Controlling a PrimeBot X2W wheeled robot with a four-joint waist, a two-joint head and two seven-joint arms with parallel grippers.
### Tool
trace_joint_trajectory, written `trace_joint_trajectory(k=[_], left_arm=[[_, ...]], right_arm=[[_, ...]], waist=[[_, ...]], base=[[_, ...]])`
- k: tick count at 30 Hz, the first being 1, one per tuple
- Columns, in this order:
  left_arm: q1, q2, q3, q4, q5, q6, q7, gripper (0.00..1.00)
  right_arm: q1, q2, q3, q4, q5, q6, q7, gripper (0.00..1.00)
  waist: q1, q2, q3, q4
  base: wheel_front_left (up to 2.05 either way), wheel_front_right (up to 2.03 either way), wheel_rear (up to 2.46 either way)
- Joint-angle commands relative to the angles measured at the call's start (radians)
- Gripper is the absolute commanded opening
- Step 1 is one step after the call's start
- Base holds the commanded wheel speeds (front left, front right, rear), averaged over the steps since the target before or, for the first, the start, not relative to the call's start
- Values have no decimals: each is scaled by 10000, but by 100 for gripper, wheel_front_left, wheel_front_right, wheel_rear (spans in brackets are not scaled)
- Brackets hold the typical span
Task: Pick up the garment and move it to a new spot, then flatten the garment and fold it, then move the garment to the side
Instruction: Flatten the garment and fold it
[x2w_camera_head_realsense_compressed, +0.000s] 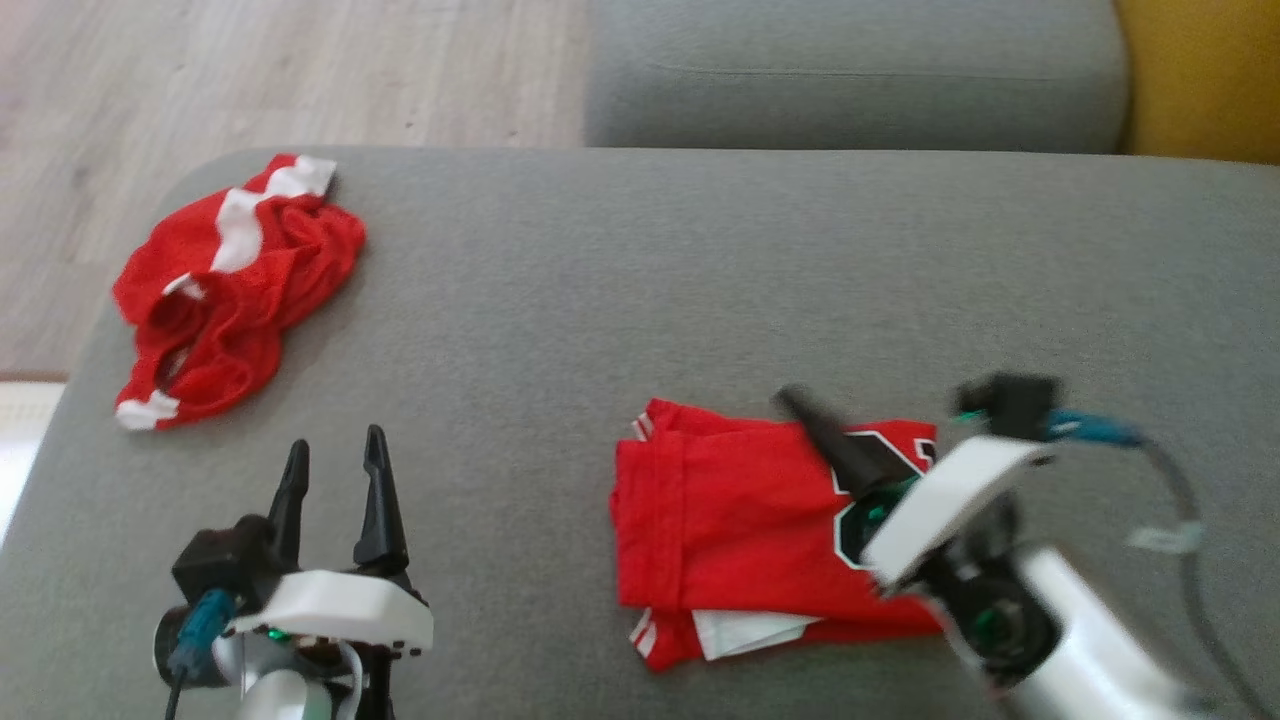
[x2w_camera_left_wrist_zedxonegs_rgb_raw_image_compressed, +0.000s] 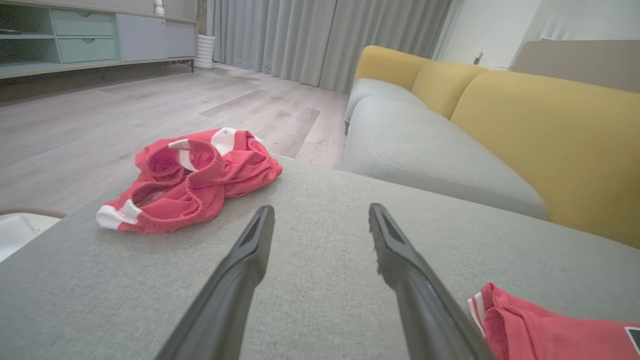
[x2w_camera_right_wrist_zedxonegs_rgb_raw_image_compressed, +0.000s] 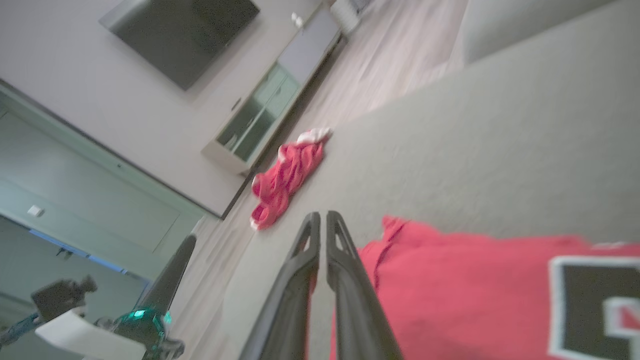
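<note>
Grey upholstered seat (x2w_camera_head_realsense_compressed: 640, 280) is the work surface. Wood floor (x2w_camera_head_realsense_compressed: 300, 70) lies beyond its far left edge and yellow backrests (x2w_camera_left_wrist_zedxonegs_rgb_raw_image_compressed: 540, 130) stand to the far right.

Right gripper (x2w_camera_head_realsense_compressed: 795, 405): fingers nearly closed, a narrow gap at the tips in the right wrist view (x2w_camera_right_wrist_zedxonegs_rgb_raw_image_compressed: 322, 216). It hangs over the folded garment (x2w_camera_head_realsense_compressed: 730, 520), pointing far-left across it. The tips sit past the cloth's far edge, over bare grey. No cloth is visibly pinched at the tips. Whether any is caught lower between the fingers, I cannot tell.

Left gripper (x2w_camera_head_realsense_compressed: 336, 440): jaws spread wide, holding nothing. It sits at the near left over bare seat, well apart from both pieces of cloth.

Folded garment: red, near right on the seat, a compact rectangle with layered edges. White trim shows at its near edge.

Crumpled garment (x2w_camera_head_realsense_compressed: 235, 290): red with white bands, heaped at the far left corner, untouched by either arm.

Progress (judgement): for the near-right piece, placing, flattening and folding look complete. Moving it aside appears to be what is left. The far-left heap looks unworked.

Markings: a black-and-white block print (x2w_camera_right_wrist_zedxonegs_rgb_raw_image_compressed: 595, 305) is on the folded garment's right part, possibly a numeral. It is partly covered by the arm in the head view and cropped in the wrist view, so it is not readable. No brand is legible.
</note>
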Motion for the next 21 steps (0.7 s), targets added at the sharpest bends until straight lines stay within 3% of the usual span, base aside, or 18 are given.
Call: trace_joint_trajectory(k=[1, 2, 5, 10, 21], left_arm=[[-358, 7, 359, -394, -4, 1, -122, 100], [-347, 7, 371, -447, 21, -11, -122, 100], [-362, 7, 453, -601, 157, -123, -122, 100], [-512, 31, 574, -720, 391, -321, -122, 100], [-481, 48, 726, -792, 883, -542, -122, 100]], right_arm=[[-448, -147, -83, -429, -155, 67, -282, 82], [-462, -338, -242, -497, -317, 67, -531, 100], [-521, -946, -824, -710, -1136, 67, -1433, 100], [-401, -1322, -1709, -771, -2611, 67, -2635, 100], [669, -783, -3456, -338, -6462, 67, -4034, 100]], waist=[[0, 0, -85, -210], [0, 0, -104, -319], [0, 0, -152, -785], [0, 0, -180, -1286], [0, 0, -160, -2072]], base=[[0, 0, 0], [0, 0, 0], [0, 0, 0], [0, 0, 0], [0, 0, 0]])
